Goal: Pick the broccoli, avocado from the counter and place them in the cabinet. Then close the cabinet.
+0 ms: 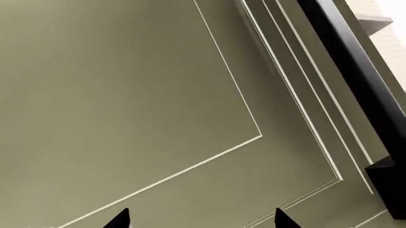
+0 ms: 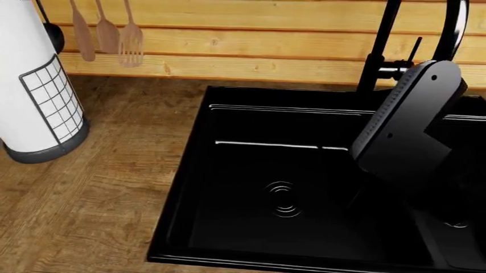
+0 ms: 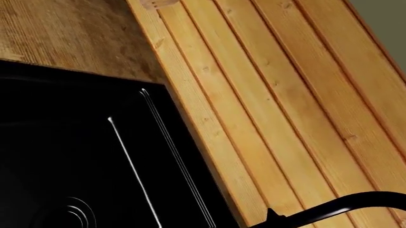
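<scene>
Neither the broccoli nor the avocado shows in any view. The left wrist view is filled by an olive-green panelled cabinet front (image 1: 127,95) with pale moulding lines. My left gripper (image 1: 201,219) faces that panel, open, with its two black fingertips (image 1: 120,219) wide apart and nothing between them. The brown wood-grain counter (image 2: 99,187) and its black sink (image 2: 251,122) fill the head view. A dark grey link of my right arm (image 2: 410,125) hangs over the sink's right side. A black fingertip of the right gripper shows at the bottom edge of the right wrist view.
A white container with a black grid panel stands on the counter at the left. Wooden utensils (image 2: 131,34) hang on the plank wall (image 3: 266,95). A black faucet (image 2: 379,51) rises behind the sink. A black bar (image 1: 355,71) runs beside the cabinet panel.
</scene>
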### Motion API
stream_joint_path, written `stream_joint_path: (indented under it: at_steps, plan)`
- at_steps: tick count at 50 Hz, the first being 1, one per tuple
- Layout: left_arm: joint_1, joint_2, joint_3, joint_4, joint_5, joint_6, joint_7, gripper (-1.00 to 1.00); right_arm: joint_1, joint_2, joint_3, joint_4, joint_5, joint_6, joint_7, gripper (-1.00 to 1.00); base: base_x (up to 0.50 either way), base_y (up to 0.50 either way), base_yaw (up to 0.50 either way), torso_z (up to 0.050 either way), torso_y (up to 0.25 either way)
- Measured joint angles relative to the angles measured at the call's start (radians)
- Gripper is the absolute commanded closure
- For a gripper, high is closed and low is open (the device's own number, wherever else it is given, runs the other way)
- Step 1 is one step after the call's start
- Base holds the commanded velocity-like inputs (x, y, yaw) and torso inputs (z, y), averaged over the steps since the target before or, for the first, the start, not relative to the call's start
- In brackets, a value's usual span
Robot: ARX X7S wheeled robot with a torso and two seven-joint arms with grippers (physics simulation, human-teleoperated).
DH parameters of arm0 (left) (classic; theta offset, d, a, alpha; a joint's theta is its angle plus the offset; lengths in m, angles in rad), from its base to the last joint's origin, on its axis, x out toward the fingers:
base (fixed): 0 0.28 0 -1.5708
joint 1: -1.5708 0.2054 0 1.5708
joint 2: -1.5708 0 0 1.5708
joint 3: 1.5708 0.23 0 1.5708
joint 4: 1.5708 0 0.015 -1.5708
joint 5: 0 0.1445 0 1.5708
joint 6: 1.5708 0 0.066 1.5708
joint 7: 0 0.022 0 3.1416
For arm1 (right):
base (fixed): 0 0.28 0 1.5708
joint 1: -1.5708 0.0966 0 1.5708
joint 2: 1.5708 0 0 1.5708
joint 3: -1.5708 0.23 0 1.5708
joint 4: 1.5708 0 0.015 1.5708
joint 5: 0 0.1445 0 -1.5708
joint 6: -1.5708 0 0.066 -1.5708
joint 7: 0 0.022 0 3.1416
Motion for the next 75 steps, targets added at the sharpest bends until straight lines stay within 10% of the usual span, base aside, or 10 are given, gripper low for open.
stream_joint_path:
  at_steps: [24, 75]
  plan:
    - [-0.030, 0.230, -0.334, -0.321, 0.631, -0.058, 0.465, -1.00, -0.040, 0.010, -0.107, -0.018, -0.065, -0.034, -0.022, -1.00, 0.00, 0.00, 0.00, 0.001, -0.003]
    - [-0.030, 0.257, -0.363, -0.454, 0.660, 0.105, 0.590, -1.00, 0.006, 0.060, -0.100, 0.006, -0.053, -0.075, -0.036, -1.00, 0.00, 0.00, 0.00, 0.000, -0.053]
